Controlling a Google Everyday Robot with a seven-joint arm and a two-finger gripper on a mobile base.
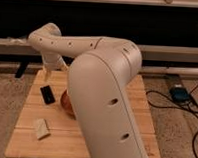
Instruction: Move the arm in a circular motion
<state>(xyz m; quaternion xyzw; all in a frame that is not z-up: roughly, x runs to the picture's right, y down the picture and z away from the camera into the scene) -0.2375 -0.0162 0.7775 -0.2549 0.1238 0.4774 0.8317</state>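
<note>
The arm [104, 94] is cream-white with thick rounded segments and small dark holes. It fills the middle of the camera view, rising from the bottom right to a bulbous joint [44, 36] at the upper left. From there the narrower wrist bends down to the gripper [47, 75], which hangs over the back left of the wooden table [24, 139], behind a black phone [47, 94]. Nothing shows in the gripper.
An orange-brown bowl [66, 104] peeks out from behind the arm. A pale block [42, 128] lies at the table's front left. A power brick [179, 92] and cables lie on the carpet to the right. A dark wall with a rail runs behind.
</note>
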